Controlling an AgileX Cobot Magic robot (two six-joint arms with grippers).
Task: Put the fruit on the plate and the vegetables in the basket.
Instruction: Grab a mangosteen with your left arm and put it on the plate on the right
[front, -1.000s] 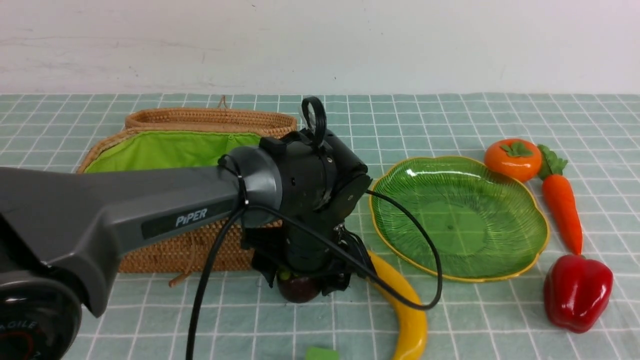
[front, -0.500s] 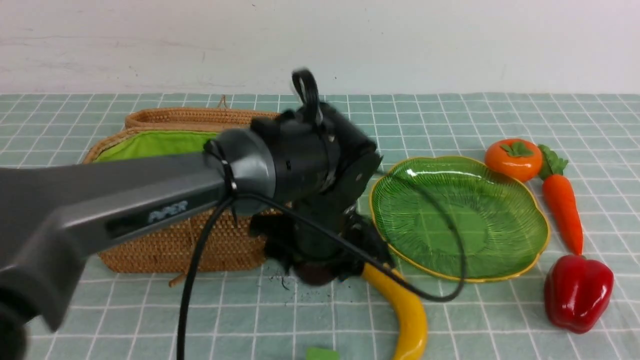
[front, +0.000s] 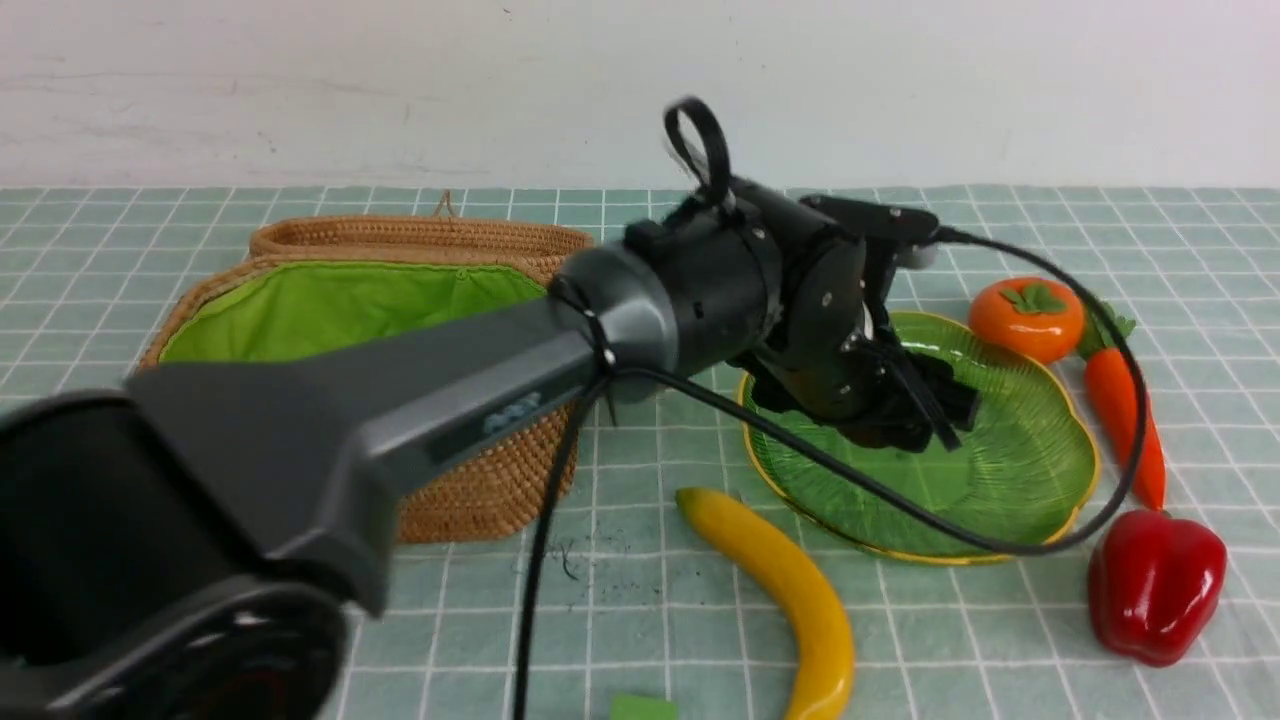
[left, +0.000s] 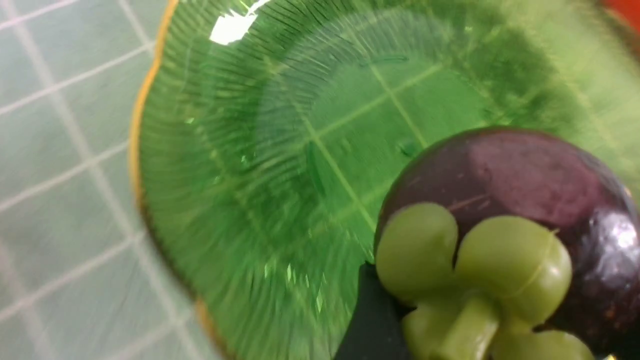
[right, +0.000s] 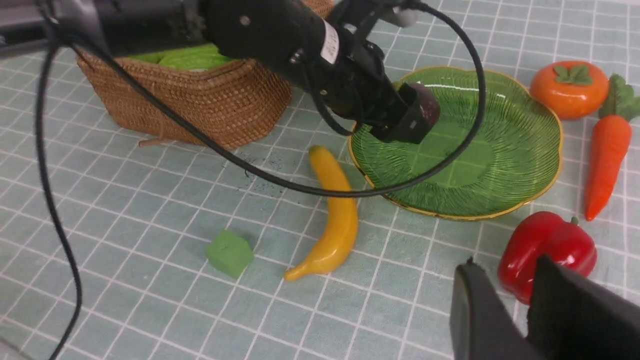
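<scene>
My left gripper (front: 905, 405) hangs just above the green ribbed plate (front: 1010, 480) and is shut on the dark purple mangosteen (left: 505, 185), which also shows in the right wrist view (right: 426, 106). The yellow banana (front: 785, 585) lies on the cloth in front of the plate. The orange persimmon (front: 1025, 318) and the carrot (front: 1125, 410) lie right of the plate, and the red bell pepper (front: 1155, 585) lies nearer. The wicker basket (front: 480, 480) stands left. My right gripper (right: 505, 280) is open and empty, high above the table. The radish and gourd are not visible.
A small green cube (right: 229, 252) lies on the checked cloth near the banana's front end. The left arm and its black cable (front: 900, 510) stretch across the basket and over the plate's near rim. A white wall closes the back.
My left gripper has lifted the mangosteen off the cloth beside the banana and swung right and back, over the plate. The banana now shows whole.
</scene>
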